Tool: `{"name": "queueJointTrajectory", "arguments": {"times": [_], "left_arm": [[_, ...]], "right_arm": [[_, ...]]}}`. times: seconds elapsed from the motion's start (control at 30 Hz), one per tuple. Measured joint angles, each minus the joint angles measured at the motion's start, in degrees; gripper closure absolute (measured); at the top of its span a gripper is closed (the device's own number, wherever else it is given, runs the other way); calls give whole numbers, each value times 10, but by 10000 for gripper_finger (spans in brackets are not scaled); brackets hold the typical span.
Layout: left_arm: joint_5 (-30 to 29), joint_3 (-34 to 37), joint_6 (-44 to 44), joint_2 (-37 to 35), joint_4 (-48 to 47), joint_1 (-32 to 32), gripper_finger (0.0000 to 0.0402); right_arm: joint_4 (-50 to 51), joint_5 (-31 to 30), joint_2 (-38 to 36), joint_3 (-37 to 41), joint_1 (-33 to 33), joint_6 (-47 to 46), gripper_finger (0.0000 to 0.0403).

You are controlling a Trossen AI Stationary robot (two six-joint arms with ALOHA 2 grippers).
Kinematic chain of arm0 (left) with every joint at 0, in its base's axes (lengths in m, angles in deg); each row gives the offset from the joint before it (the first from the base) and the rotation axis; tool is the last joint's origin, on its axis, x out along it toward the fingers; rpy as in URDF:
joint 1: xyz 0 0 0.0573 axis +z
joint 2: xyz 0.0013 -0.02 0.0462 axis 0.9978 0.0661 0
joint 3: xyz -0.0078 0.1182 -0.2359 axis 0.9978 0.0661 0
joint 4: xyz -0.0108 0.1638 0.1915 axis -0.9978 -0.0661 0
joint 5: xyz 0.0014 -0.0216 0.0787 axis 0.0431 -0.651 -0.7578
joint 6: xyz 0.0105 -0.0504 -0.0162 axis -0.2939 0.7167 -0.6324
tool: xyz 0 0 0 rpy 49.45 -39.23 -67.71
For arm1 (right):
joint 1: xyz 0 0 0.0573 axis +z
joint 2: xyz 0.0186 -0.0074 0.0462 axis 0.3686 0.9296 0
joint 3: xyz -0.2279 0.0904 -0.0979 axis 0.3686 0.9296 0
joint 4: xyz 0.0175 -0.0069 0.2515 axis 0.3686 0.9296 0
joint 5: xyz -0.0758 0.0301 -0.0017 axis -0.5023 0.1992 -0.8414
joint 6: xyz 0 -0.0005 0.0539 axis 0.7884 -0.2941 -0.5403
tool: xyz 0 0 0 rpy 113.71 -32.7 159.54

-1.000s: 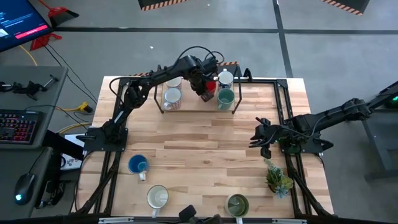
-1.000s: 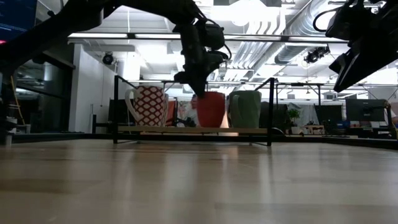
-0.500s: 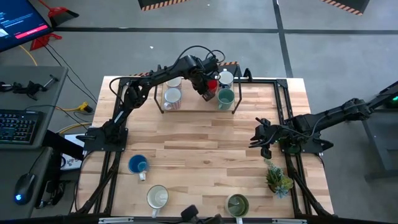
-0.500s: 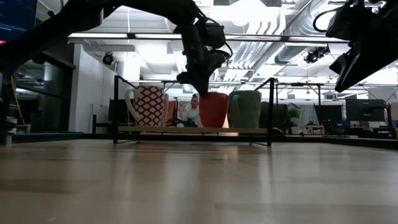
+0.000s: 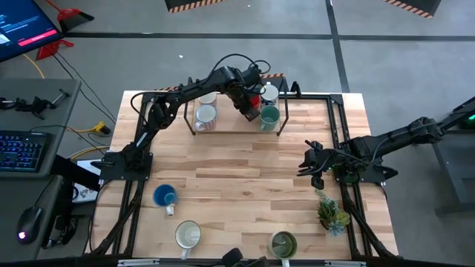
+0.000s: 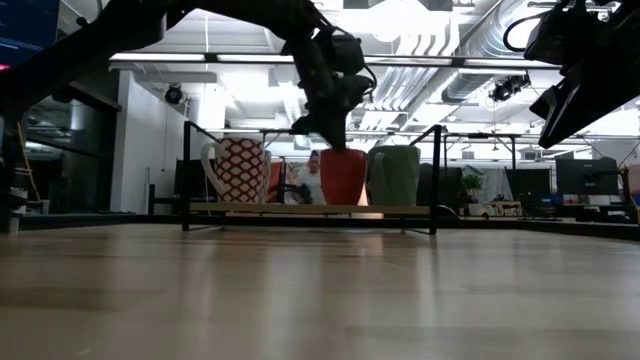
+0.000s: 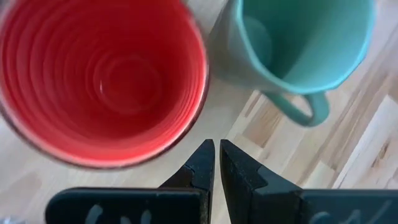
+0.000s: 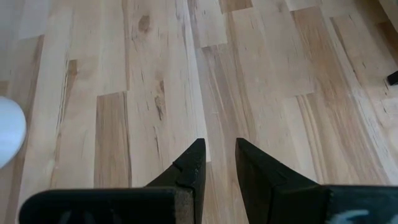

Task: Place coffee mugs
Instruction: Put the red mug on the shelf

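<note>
A red mug (image 5: 256,101) stands upright on a low black-framed rack (image 6: 310,209) at the table's far edge, beside a teal mug (image 5: 269,116), a patterned mug (image 5: 205,116) and two white mugs (image 5: 269,93). My left gripper (image 7: 216,146) is shut and points steeply down, its tips just above the red mug's rim (image 6: 343,151) on the side facing the teal mug (image 7: 298,43). A blue mug (image 5: 165,196), a cream mug (image 5: 188,235) and an olive mug (image 5: 283,242) stand on the table's near part. My right gripper (image 8: 219,149) hovers open over bare wood at the table's right. My left gripper's shut fingertips (image 7: 205,152) stand right beside the red mug's rim (image 7: 196,118), coming from above. Whether they touch it I cannot tell.
A small spiky potted plant (image 5: 332,213) stands near the right edge, close under my right arm. The rack's upright black posts (image 6: 437,170) flank the mugs. Bare wood (image 5: 237,178) lies across the table's middle.
My left gripper has tipped at the wrist while its arm stayed put. Its shut fingertips have swung up from in front of the red mug's side toward the teal mug and now stand above the rim. The mugs stand upright as before.
</note>
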State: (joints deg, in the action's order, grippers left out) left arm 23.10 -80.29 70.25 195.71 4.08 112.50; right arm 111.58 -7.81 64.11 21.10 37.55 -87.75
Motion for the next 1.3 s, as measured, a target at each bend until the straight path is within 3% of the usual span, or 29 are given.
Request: {"name": "queueJointTrajectory", "arguments": {"times": [0.43,0.67,0.87,1.1,1.3], "left_arm": [[29,-1,-13,49,21,-2,387],[-6,-7,-71,65,23,-7,387],[-17,-12,-75,-3,25,-8,387],[-81,-10,-64,-67,22,-6,387],[-94,-9,-61,-74,25,-7,386]], "right_arm": [[8,4,0,0,0,-4,336],[19,4,0,0,0,-4,336],[34,-1,0,0,0,3,336],[31,-8,0,0,0,1,336],[23,-9,0,0,0,1,336]]}}
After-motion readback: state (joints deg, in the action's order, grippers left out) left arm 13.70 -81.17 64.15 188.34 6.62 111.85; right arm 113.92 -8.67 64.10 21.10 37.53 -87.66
